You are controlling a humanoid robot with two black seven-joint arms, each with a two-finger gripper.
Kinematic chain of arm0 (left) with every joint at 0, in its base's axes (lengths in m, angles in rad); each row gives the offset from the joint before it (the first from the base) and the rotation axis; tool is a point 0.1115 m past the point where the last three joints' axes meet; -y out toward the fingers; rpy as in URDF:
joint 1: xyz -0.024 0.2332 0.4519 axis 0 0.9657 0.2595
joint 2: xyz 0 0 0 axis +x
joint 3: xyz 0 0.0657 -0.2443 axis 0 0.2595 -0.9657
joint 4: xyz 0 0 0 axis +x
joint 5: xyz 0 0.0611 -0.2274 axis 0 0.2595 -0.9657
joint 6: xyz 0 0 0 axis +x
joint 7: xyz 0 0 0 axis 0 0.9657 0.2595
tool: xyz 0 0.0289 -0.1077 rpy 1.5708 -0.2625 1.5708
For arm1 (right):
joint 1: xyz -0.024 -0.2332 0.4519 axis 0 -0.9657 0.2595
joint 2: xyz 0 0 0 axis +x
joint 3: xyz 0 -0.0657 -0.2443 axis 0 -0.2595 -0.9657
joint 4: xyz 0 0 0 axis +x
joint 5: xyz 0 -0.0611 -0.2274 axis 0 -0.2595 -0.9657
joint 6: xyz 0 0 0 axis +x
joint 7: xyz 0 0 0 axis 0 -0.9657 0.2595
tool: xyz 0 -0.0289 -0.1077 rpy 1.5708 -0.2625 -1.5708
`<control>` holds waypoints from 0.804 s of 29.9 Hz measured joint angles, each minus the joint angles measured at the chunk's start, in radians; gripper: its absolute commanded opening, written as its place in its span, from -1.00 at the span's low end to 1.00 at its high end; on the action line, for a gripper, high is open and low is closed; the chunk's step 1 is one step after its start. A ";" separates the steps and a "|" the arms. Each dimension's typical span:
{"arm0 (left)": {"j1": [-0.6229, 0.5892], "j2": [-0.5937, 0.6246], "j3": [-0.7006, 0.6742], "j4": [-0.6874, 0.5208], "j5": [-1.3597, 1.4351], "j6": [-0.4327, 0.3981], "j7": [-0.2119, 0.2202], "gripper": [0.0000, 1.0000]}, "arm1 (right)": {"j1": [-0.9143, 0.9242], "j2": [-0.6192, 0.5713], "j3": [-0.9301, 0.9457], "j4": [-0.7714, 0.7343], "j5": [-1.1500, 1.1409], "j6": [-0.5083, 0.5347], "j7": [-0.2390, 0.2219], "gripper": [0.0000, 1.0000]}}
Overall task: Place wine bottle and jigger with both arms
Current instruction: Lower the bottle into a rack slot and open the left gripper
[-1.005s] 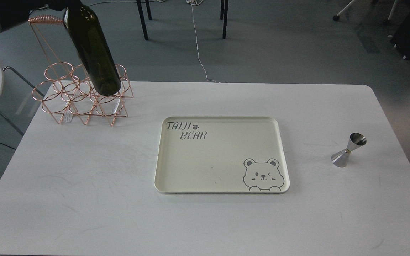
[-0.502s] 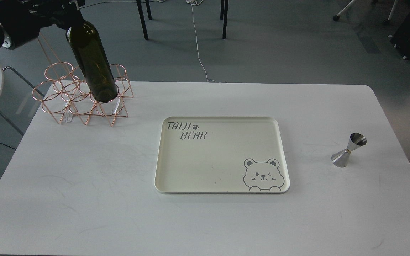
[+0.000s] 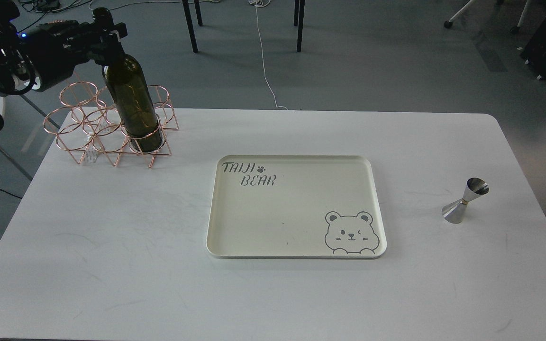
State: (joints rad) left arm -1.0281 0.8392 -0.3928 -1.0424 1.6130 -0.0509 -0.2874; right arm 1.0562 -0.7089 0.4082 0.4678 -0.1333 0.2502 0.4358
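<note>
One left arm (image 3: 26, 57) reaching rightward, fingers (image 3: 112, 35) clamping wine bottle (image 3: 133, 104) neck

A cream tray (image 3: 295, 207) with a bear drawing lies mid-surface (image 3: 112, 265); a copper wire rack (image 3: 88, 128) stands well beyond its far-left corner.

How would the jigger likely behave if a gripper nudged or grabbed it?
The jigger looks like polished steel, so probably rigid but slippery. It stands alone on the table, with a narrow waist over a flared base, so a high sideways nudge would likely tip it, and it might then roll.
</note>
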 measured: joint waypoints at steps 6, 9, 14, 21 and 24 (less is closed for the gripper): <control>0.013 -0.021 0.004 0.030 -0.020 0.003 0.001 -0.01 | -0.002 0.000 0.000 0.000 0.000 0.000 0.001 0.95; 0.015 -0.028 0.005 0.031 -0.021 0.003 0.001 0.31 | -0.003 0.000 0.000 0.000 0.000 0.000 0.002 0.95; 0.015 -0.033 0.003 0.031 -0.027 0.010 0.005 0.68 | -0.005 0.000 0.000 0.000 0.000 0.000 0.002 0.95; 0.005 -0.023 -0.012 0.054 -0.235 0.030 0.011 0.91 | -0.005 -0.007 0.000 -0.001 0.000 0.000 0.002 0.95; -0.001 -0.018 -0.016 0.085 -0.402 0.032 0.009 0.94 | -0.006 -0.007 0.000 -0.002 0.000 0.000 0.003 0.95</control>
State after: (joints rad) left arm -1.0291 0.8212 -0.4085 -0.9578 1.2112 -0.0191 -0.2781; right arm 1.0498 -0.7156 0.4082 0.4655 -0.1335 0.2502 0.4386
